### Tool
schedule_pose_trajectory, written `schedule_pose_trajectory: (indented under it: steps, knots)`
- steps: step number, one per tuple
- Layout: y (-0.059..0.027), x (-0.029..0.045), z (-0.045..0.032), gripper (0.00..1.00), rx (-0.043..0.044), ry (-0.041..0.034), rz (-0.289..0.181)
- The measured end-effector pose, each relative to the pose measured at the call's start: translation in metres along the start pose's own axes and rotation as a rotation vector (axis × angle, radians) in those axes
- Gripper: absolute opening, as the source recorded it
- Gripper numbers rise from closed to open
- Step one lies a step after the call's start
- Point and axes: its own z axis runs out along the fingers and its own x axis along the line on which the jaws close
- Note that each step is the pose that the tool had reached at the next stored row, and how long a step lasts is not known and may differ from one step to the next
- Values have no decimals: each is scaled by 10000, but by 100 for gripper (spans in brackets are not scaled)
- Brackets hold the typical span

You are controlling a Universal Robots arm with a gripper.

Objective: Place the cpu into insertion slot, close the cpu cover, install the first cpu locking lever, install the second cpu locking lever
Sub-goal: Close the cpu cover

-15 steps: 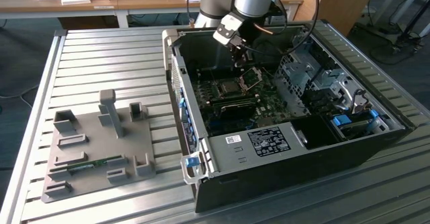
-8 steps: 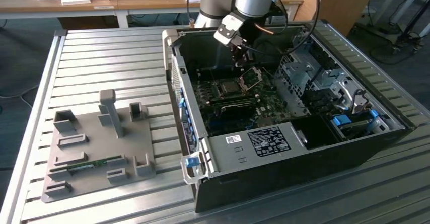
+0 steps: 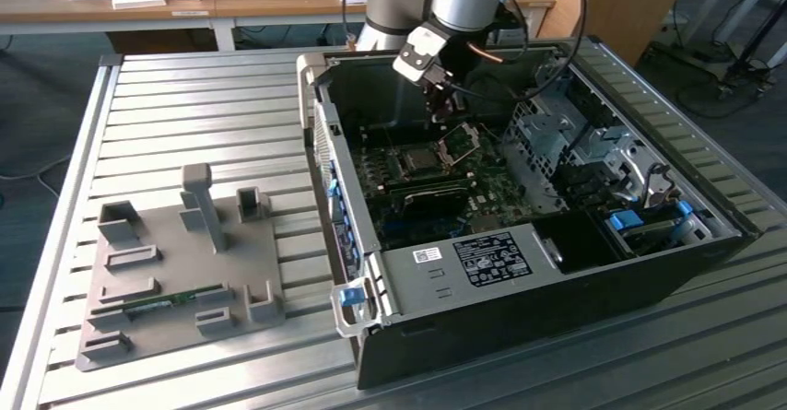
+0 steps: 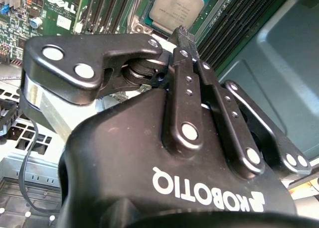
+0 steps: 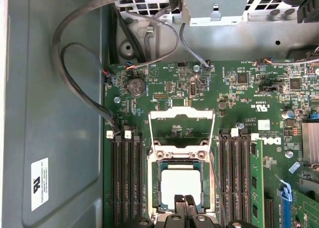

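Above the socketed silvery-grey square cpu [image 5: 179, 184], my black pincer [image 5: 185, 202] hangs pressed together. The silvery metal-frame cpu cover [image 5: 182, 111] stands open.

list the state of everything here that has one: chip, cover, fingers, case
chip: lying flat in its socket, uncovered
cover: swung open, clear of the chip
gripper: fingers shut, nothing held, poised above the chip
computer case: lying on its side, side panel off
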Motion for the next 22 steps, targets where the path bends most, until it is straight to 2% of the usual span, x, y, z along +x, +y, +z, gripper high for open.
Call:
schedule_pose_trajectory:
  steps: [7,22]
  knots:
    - [43,1,1,11,0,1,0]
    - [43,1,-18,11,0,-4,0]
